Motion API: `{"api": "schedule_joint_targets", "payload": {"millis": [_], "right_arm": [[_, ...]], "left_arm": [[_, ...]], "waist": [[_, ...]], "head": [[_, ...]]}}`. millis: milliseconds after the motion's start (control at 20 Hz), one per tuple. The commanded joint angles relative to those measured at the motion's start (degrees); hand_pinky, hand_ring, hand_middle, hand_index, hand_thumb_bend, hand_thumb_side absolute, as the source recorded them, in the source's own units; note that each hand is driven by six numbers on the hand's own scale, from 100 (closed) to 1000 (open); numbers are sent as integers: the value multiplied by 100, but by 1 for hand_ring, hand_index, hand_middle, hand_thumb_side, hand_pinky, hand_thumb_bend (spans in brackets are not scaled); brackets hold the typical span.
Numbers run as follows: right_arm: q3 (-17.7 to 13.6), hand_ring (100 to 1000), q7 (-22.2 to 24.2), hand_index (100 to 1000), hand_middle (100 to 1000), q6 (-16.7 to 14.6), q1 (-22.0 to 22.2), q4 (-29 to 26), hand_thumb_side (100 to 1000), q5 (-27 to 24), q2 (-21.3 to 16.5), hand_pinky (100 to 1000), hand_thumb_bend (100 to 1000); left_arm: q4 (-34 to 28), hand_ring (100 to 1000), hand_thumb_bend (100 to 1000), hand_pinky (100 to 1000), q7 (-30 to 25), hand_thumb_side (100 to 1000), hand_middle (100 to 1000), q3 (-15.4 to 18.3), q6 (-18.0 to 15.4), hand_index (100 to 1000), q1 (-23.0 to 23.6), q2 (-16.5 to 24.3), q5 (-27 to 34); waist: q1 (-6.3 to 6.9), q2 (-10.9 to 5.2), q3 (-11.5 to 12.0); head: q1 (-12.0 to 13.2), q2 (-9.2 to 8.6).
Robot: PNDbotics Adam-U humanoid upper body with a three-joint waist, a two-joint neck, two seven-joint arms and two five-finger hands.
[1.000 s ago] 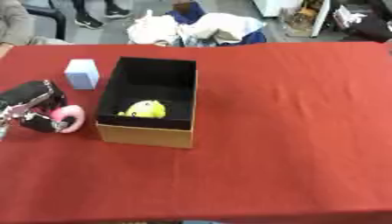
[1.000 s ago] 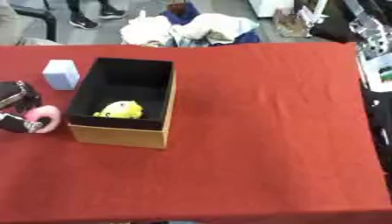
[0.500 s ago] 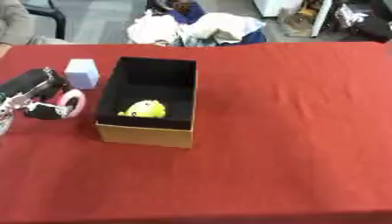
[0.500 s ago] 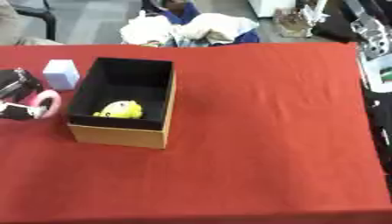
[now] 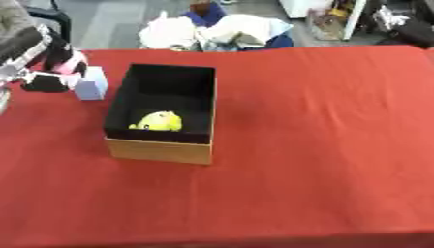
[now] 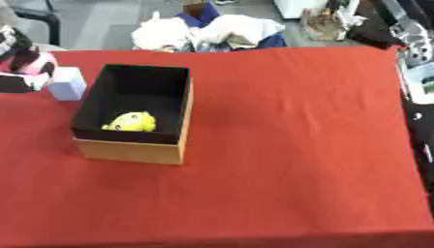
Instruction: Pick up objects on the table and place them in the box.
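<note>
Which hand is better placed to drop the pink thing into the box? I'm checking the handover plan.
The left. The left hand already holds the pink thing, raised just left of the box. A short move right would probably put it over the opening. The right hand shows only at the right edge of the right eye's picture.

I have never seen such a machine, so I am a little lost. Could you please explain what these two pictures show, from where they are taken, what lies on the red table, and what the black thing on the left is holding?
Both pictures come from one stereo camera in a humanoid robot's head, looking down: its left eye and its right eye, at the same moment. A person drives the robot. On the red table stands an open cardboard box, black inside, with a yellow toy already in it. Beside the box, on its left, stands a small pale blue block. The black thing is the robot's left hand, raised above the table, its fingers curled round a pink object. The right hand is not clearly visible.
</note>
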Motion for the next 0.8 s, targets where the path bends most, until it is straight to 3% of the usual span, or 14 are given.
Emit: {"api": "schedule_joint_targets", "payload": {"millis": [50, 450, 600, 700, 750, 800], "right_arm": [[-15, 741, 26, 847, 734, 8, -140, -68, 652, -60, -60, 774, 100], [27, 741, 93, 846, 733, -11, -204, -53, 664, -75, 23, 773, 100], [23, 741, 99, 844, 732, -11, -192, -45, 660, -79, 21, 773, 100], [21, 740, 110, 844, 732, -10, -184, -40, 670, -78, 26, 772, 100], [22, 740, 115, 844, 731, -10, -182, -37, 673, -79, 30, 773, 100], [23, 740, 119, 844, 730, -11, -179, -35, 675, -80, 33, 773, 100]], "left_arm": [[-72, 221, 100, 420, -111, 101, 184, -93, -78, 358, -276, -91, 27], [380, 256, 148, 440, -481, 158, 220, -492, -549, 393, -404, -715, -618], [539, 311, 219, 476, -699, 205, 285, -588, -714, 457, -353, -800, -874], [639, 370, 228, 508, -896, 311, 355, -617, -827, 526, -315, -819, -1049], [684, 428, 233, 537, -999, 439, 423, -624, -883, 606, -299, -817, -1126], [723, 465, 254, 557, -1118, 489, 467, -625, -948, 656, -289, -810, -1194]], "waist": [[0, -96, -18], [-9, -67, -93], [5, -57, -102], [15, -53, -100], [18, -51, -100], [19, -50, -98]], "head": [[60, 28], [165, 28], [180, 28], [177, 28], [172, 28], [167, 28]]}}
